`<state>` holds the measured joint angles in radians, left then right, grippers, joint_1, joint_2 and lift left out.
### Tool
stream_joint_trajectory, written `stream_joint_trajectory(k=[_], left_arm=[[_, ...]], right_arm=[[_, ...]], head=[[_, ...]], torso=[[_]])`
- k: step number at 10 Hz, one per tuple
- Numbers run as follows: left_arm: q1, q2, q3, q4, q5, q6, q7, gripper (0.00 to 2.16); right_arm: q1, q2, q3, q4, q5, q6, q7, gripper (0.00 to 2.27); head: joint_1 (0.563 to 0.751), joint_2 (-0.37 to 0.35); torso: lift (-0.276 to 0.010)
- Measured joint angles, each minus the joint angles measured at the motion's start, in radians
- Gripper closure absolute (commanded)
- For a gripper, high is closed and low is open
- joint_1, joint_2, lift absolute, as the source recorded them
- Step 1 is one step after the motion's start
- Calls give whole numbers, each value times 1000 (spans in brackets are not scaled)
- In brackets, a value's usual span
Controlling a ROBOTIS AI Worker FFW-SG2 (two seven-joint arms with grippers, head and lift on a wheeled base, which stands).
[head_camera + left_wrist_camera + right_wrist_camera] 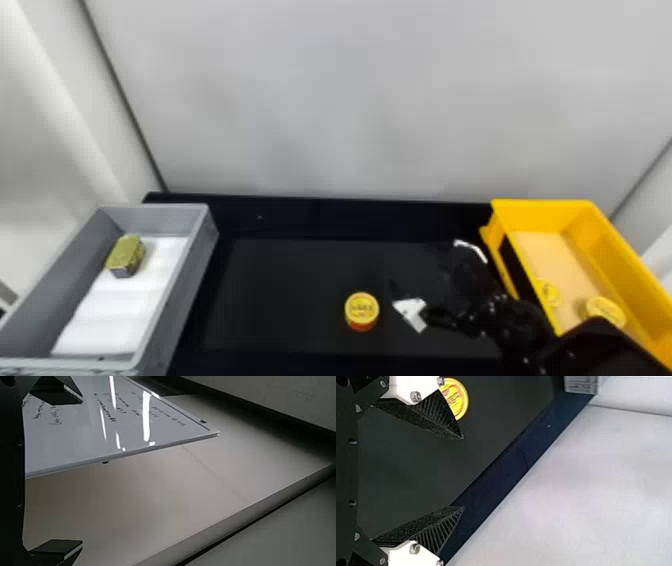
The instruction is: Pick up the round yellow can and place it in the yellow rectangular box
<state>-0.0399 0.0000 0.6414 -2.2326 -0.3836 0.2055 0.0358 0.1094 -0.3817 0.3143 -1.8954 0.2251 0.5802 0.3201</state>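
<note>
Zero grasps: we had the right gripper (463, 472) spread, empty, near the round yellow can (362, 311) on the black table (280, 295). Left gripper (82, 471) sat parted, away. Approach step, we judged; we needed to centre on the can, then clamp.

Looking forward and down from up at the head, pretty far back, catching the grey box (150, 222), yellow rectangular box (545, 217) and pale wall (370, 100). In the right wrist view, sitting way closer, facing down and across toward that wall, turned sideways, sharing the black tabletop (280, 295), round yellow can (362, 307) and grey box's corner with the head view. In the left wrist view, also going sideways, aiming slantwise at a whiteboard (71, 435).
</note>
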Motion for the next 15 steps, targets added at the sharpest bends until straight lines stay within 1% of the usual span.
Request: stream_joint_trajectory(k=[3, 5, 9, 12, 14, 15], left_arm=[[-2, 0, 16, 1, -1, -3, -7, 21], [-8, 0, 25, 1, -7, -6, -13, 21], [-17, 0, 28, 1, -25, -12, -21, 22], [-22, 0, 28, 4, -33, -16, -26, 22], [-24, 0, 28, 6, -37, -19, -28, 22], [-25, 0, 27, 7, -39, -20, -29, 22]], right_arm=[[4, 7, -53, -14, -204, 47, -16, 190], [10, 4, -56, -7, -290, 97, -39, 190], [-6, 0, -33, -18, -364, 244, -40, 194], [-25, -5, -18, -12, -394, 311, -36, 193], [-49, -6, -3, 21, -428, 337, 7, 194], [-71, -8, 11, 42, -411, 353, 52, 191]], head=[[686, 14], [686, 14], [686, 14], [686, 14], [686, 14], [686, 14]], torso=[[-55], [-55], [-55], [-55], [-55], [-55]])
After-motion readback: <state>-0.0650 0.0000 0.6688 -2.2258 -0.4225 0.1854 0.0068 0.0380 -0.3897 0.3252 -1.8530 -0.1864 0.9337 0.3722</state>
